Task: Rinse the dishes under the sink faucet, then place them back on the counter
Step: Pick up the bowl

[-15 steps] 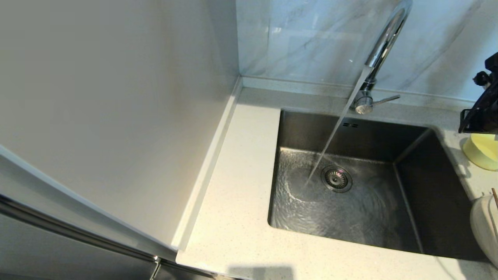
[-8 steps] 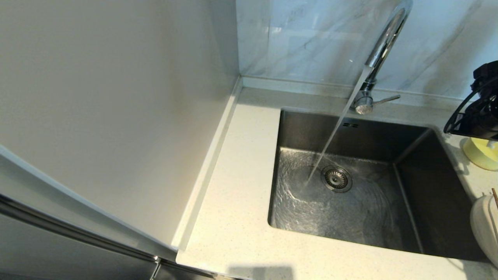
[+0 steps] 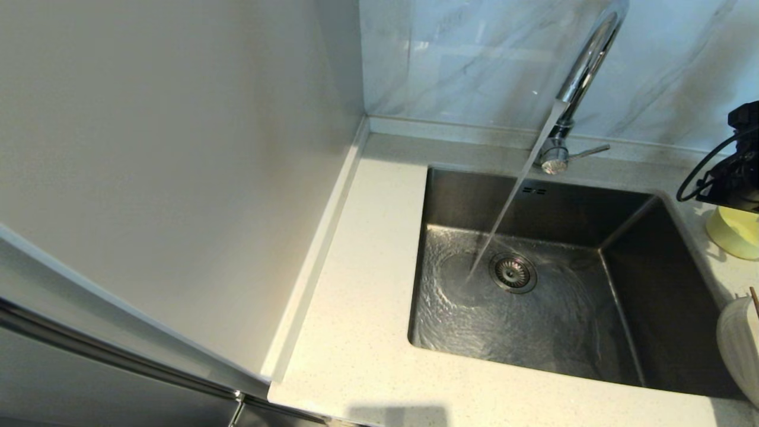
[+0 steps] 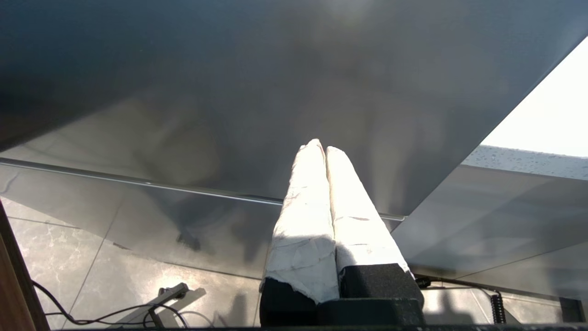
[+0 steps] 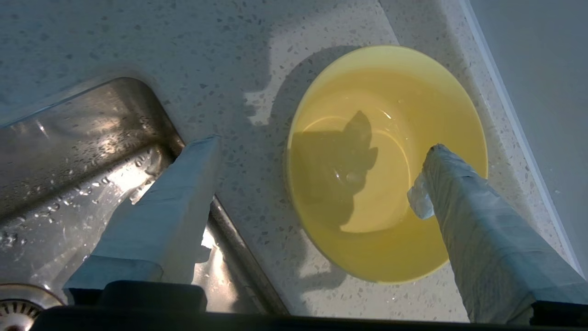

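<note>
Fingers of the right gripper [image 5: 317, 161] stand wide apart, holding nothing, above the bowl [image 5: 386, 161]. In the right wrist view one finger lies over the sink [image 3: 533, 284] corner at lower left and the other over the bowl's rim at right. The bowl sits upright on the counter [image 3: 367, 308], just beside the sink's corner, with drops of water inside. In the head view it is at the right edge, partly under the black wrist. The left gripper [image 4: 320, 149] is parked away from the sink, its fingers pressed together on nothing.

The bowl looks rinsed and set down, but I judge the step in hand to be taking hold of it. The gripper should go down before it closes, so that neither finger catches the rim and drags the bowl toward the sink. The plate [image 3: 738, 344] and chopsticks [image 3: 754, 299] at the lower right edge of the head view seem to be next. The plate looks wet-smooth and may slip in a shallow pinch.

Water runs from the faucet [image 3: 584, 77] at upper right into the sink beside the drain [image 3: 513, 273], rippling across the floor. Counter to the right is narrow, so room there is tight. The broad strip at the sink's left lies against a plain wall panel [image 3: 178, 166].
</note>
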Motion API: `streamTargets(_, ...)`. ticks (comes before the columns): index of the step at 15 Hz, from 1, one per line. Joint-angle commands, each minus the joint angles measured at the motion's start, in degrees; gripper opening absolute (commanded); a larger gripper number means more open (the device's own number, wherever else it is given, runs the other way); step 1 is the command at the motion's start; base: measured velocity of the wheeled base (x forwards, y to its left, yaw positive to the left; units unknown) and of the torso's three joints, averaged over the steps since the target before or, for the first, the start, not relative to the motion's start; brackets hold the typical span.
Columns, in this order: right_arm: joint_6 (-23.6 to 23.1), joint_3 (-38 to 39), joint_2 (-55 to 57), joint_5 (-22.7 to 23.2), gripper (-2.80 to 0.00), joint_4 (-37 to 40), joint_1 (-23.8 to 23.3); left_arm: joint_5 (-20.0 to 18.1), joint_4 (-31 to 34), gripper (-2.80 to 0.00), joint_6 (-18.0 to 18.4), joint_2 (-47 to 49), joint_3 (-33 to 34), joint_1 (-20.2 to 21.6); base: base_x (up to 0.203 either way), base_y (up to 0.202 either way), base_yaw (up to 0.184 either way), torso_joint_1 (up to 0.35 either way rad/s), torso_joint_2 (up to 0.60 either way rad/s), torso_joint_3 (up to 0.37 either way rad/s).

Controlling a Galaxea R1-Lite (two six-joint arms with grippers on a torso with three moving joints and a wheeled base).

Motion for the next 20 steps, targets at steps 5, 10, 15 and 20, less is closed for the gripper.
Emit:
streamTargets(5,-0.21,-0.16,2.21,-0.23,0.0,-1.83,-0.51,0.01,0.02,-2.8,0.0,0.0,0.0,0.0,0.0,0.0,0.0,0.0,0.0,0.0)
streamTargets(10,-0.17,-0.09,4.0,-0.32,0.0,-3.05,-1.54,0.01,0.02,-2.8,0.0,0.0,0.0,0.0,0.0,0.0,0.0,0.0,0.0,0.0)
streamTargets(15,-0.49,0.13,3.62,-0.14,-2.8,-3.06,-2.2,0.01,0.02,-2.8,0.0,0.0,0.0,0.0,0.0,0.0,0.0,0.0,0.0,0.0)
streamTargets(20,-0.04,5.04,0.09,0.82,-2.8,-2.97,-1.33,0.01,0.02,-2.8,0.0,0.0,0.0,0.0,0.0,0.0,0.0,0.0,0.0,0.0)
